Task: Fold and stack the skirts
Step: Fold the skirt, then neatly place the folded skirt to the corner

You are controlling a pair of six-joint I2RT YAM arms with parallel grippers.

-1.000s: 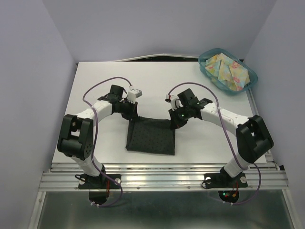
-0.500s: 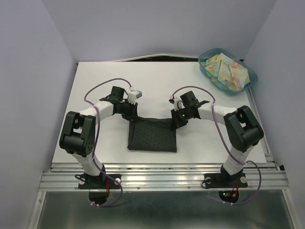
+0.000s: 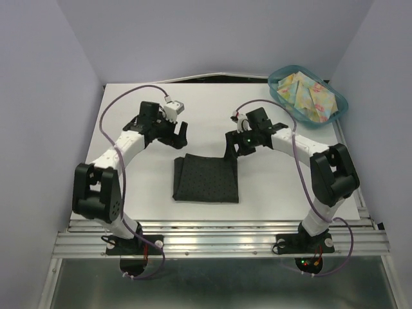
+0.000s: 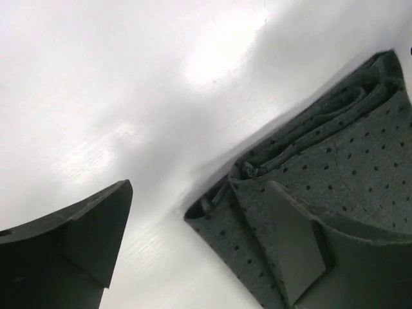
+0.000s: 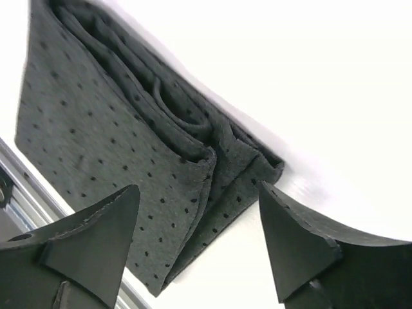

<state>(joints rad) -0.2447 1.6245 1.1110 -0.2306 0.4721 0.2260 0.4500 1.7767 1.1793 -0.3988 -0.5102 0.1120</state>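
Observation:
The dark charcoal dotted skirt [image 3: 206, 178] lies folded in a flat rectangle on the white table, between the two arms. My left gripper [image 3: 179, 133] hangs open just beyond the skirt's far left corner, holding nothing. In the left wrist view that layered corner [image 4: 335, 154] lies under the right finger, and the gripper [image 4: 198, 187] is spread wide. My right gripper [image 3: 233, 145] is open above the far right corner. The right wrist view has the folded edge [image 5: 96, 129] below the empty gripper [image 5: 198, 188]. The pastel floral skirt [image 3: 306, 93] sits bunched in the bin.
A translucent teal bin [image 3: 341, 106] stands at the table's far right corner. The white tabletop [image 3: 257, 116] ends in a metal rail at the near edge, where both arm bases are bolted. Grey walls close in the left and right sides.
Both grippers were shut on the dark skirt's far corners; they have opened, let go and moved away from me. The skirt lies flat where it was set.

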